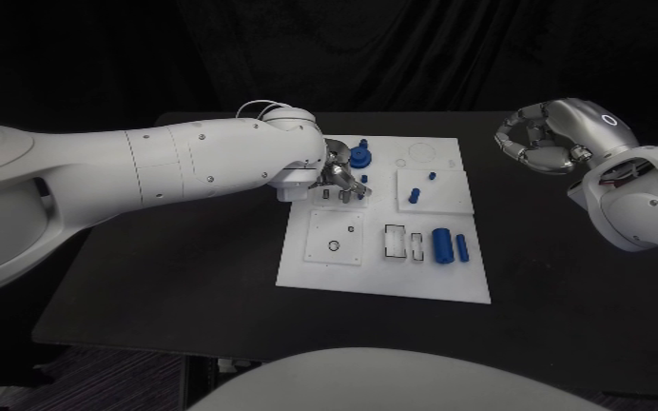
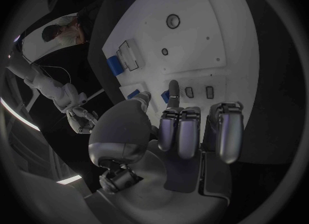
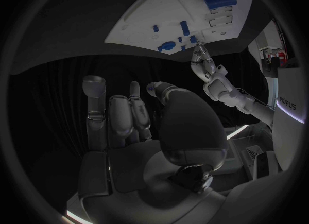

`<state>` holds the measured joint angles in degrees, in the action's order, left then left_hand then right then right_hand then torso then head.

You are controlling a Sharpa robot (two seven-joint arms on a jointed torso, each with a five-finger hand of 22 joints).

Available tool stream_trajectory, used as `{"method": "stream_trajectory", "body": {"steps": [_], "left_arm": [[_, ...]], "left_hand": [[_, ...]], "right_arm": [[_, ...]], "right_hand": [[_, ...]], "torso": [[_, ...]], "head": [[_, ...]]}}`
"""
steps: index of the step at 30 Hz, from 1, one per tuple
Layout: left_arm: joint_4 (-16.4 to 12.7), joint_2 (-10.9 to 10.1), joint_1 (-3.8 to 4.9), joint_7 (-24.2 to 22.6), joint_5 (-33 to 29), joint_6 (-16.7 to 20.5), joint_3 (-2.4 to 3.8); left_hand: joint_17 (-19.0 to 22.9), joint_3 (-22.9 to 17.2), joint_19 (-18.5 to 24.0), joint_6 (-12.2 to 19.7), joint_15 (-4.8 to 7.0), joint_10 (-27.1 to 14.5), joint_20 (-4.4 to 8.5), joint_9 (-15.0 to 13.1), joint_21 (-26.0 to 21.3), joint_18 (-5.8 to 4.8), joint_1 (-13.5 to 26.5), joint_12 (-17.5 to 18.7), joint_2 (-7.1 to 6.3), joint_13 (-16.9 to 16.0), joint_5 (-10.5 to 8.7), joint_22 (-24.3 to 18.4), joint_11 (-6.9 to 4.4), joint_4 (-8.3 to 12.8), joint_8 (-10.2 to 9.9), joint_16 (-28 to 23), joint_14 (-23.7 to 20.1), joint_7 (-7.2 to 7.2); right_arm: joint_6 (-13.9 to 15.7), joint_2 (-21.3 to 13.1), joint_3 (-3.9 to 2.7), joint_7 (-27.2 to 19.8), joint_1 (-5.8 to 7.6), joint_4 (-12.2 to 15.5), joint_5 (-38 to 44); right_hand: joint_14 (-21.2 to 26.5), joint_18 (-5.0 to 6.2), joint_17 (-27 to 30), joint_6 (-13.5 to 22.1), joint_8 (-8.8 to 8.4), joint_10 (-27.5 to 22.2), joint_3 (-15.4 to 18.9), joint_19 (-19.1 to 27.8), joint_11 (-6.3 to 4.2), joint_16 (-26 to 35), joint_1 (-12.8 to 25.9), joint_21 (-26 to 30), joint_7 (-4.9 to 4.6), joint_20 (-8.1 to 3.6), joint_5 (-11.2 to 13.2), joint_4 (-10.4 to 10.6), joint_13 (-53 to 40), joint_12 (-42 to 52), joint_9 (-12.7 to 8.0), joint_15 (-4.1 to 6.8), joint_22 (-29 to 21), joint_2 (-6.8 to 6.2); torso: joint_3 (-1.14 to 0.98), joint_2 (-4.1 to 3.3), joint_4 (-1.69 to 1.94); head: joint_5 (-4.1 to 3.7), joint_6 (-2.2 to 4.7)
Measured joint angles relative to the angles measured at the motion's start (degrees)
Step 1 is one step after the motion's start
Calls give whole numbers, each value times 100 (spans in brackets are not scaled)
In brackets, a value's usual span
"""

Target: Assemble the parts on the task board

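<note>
**Left hand reaches over the board's far corner; right hand waits off to the side**

The left hand [image 1: 340, 181] hangs over the far left part of the task board [image 1: 384, 273], its fingers pointing down at the plate. In the left wrist view its fingers [image 2: 179, 126] are extended side by side, with one fingertip close to a small blue piece [image 2: 165, 96] on the board; I see nothing gripped, so the hand reads as open, though contact with that piece cannot be told. Just beyond the fingertips stands a blue knob-shaped part [image 1: 360, 155] with small blue pegs beside it.

The right hand [image 1: 542, 140] is held up clear of the table, well apart from the board's right edge, fingers curled inward on nothing.

Further from the left hand, toward the robot, lie a large blue cylinder [image 1: 441, 245] and a slimmer blue pin [image 1: 462, 247], beside the rectangular slots [image 1: 395, 241]. A short blue peg [image 1: 413, 194] sits on the raised square plate to the right of the left hand.

Judging from this, the step in hand is the approach to pick one of the small parts at the far left corner; most pieces still lie loose. The next move calls for a fine pinch on a small piece between crowded neighbours, without knocking the knob-shaped part.
</note>
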<state>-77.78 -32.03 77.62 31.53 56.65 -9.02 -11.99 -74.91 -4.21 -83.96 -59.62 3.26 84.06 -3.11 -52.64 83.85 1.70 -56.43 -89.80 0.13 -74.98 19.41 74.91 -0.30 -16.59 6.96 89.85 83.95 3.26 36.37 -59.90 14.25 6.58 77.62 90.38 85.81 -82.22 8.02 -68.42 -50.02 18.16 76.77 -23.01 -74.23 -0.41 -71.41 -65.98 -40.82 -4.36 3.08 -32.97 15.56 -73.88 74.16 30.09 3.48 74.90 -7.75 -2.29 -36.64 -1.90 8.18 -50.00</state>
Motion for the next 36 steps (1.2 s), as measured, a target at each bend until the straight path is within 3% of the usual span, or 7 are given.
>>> {"method": "stream_trajectory", "body": {"steps": [7, 20, 36], "left_arm": [[114, 83, 0, 178, -12, 176, 0], [403, 270, 0, 304, -21, 384, 0], [536, 441, 0, 286, -27, 383, -3]], "left_hand": [[0, -33, 0, -7, 22, 9, 0, 0, 0, 0, -33, 0, 33, 0, 178, 0, -9, 33, 0, 0, 21, -7], [0, -64, 0, -7, 21, 9, 1, 0, 0, 0, -62, 0, 61, 0, 240, 0, -9, 64, 0, 0, 21, -7], [0, -144, 0, -7, 21, 9, 1, 1, 0, 0, -210, 0, 82, 0, 412, 0, -9, 143, 0, 0, 21, -7]], "right_arm": [[-10, 5, 0, 2, -4, -10, 0], [-22, 30, 0, 10, -6, -23, 0], [-38, 66, 0, 19, -7, -36, 0]], "right_hand": [[0, 0, 1, 0, 1, 0, 0, 0, 0, 0, 0, 0, 0, 0, 0, 0, 0, 0, 0, 0, 0, 0], [0, 0, 1, 0, 1, 0, -17, 0, 0, 0, 1, 0, 0, 0, 0, -17, 1, 0, 5, 0, 4, 0], [0, 0, 2, 0, 17, 0, -40, 0, 0, 0, -54, 0, 0, 0, 0, -40, 1, 0, 23, 0, 3, -10]], "torso": [[1, 6, 1], [-2, 16, -3], [-2, 7, -3]], "head": [[-9, 0], [2, -1], [30, -1]]}}
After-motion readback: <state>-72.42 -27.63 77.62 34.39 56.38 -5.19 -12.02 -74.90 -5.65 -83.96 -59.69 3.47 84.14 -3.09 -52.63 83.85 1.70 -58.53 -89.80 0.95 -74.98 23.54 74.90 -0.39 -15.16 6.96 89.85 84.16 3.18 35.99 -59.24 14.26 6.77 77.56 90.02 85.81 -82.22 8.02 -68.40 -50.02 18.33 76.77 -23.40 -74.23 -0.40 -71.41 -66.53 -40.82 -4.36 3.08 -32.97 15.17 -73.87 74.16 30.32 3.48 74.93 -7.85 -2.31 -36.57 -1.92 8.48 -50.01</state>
